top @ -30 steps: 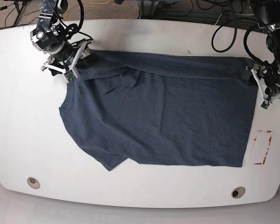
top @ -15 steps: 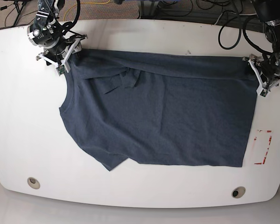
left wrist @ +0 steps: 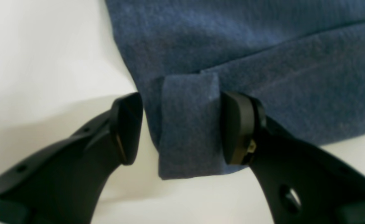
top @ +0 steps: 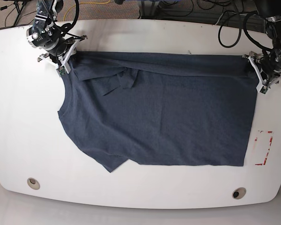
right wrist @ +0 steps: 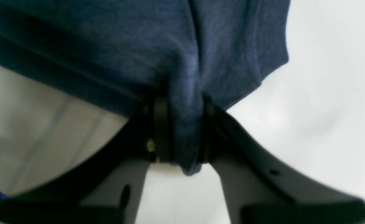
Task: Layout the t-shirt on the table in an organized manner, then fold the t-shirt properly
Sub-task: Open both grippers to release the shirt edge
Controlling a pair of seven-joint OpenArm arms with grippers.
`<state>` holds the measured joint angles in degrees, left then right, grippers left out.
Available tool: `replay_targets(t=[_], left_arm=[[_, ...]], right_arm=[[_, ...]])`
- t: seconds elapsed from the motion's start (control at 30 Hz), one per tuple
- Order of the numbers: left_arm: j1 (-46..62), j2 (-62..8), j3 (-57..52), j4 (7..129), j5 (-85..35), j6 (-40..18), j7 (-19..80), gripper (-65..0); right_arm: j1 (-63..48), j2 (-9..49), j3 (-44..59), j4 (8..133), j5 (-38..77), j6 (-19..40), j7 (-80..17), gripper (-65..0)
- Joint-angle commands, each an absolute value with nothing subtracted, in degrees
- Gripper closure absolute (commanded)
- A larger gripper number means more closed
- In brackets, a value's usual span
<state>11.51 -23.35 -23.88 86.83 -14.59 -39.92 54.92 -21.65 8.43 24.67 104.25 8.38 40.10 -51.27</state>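
While my two grips differ: the right one has cloth pinched, the left one does not yet.
Shirt: the t-shirt [top: 164, 112] lies mostly flat on the table [top: 18, 131], its long axis running left to right across the base view, collar end at the left, hem at the right.
Right gripper [right wrist: 182, 130]: at the far left corner of the shirt; my fingers [right wrist: 160, 130] are drawn narrow with a bunched ridge of fabric squeezed between them.
Left gripper [left wrist: 179, 127]: at the far right corner, by the hem; my fingers [left wrist: 128, 127] stand wide, one on each side of a small folded-over flap of cloth, the right finger about touching it, the left one just clear.
Key relation: both grippers sit on the shirt's far edge, one at each end of its long axis, and the body of the shirt runs from them toward the near side. I judge that closing the left fingers on the flap comes first, before any pull or lift along that edge.
Creases: a folded band runs along the far edge, and a rumpled sleeve lies near the far left; the near left sleeve sticks out toward the near side.
Surface: glossy white, smooth; I expect the cloth to slide easily.
Room: bare table on every side of the shirt; a red-and-white marking [top: 263, 147] sits just right of the hem, and two round holes [top: 33, 183] lie near the front edge, apart from the cloth.
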Motion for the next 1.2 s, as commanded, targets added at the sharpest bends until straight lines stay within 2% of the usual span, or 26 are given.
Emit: replay_targets(t=[0.0, 0.57, 0.7, 0.73, 0.9, 1.0, 1.17], left_arm=[[12.97, -24.13, -22.46, 89.63, -13.14, -40.0, 57.63, -36.7], [20.7, -24.04, -21.93, 95.34, -13.14, -40.0, 58.15, -36.7], [21.85, -24.13, -21.93, 96.04, -13.23, -40.0, 58.15, -36.7], [21.93, -24.13, -21.93, 96.57, -13.14, -40.0, 58.15, -36.7], [22.02, -24.13, -21.93, 98.86, -13.41, -40.0, 59.47, -36.7], [21.93, -24.13, -21.93, 101.23, -13.49, -40.0, 60.88, -36.7], [21.76, -24.04, -21.76, 105.98, -13.58, -40.0, 63.34, -36.7]], right_arm=[[-23.43, 11.03, 25.01, 105.71, 8.04, 40.0, -51.56, -10.9], [-31.96, 13.93, 25.01, 112.04, 7.69, 40.0, -51.74, -11.3], [-32.04, 13.93, 25.01, 112.22, 7.69, 40.0, -51.82, -19.5], [-32.04, 13.93, 25.01, 112.22, 7.69, 40.0, -51.82, -24.3], [-31.96, 14.02, 25.1, 113.71, 7.69, 40.0, -51.82, -38.7], [-31.96, 13.93, 25.1, 115.82, 7.87, 40.0, -51.82, -41.9], [-30.55, 13.85, 25.1, 116.44, 7.96, 40.0, -51.82, -39.3]])
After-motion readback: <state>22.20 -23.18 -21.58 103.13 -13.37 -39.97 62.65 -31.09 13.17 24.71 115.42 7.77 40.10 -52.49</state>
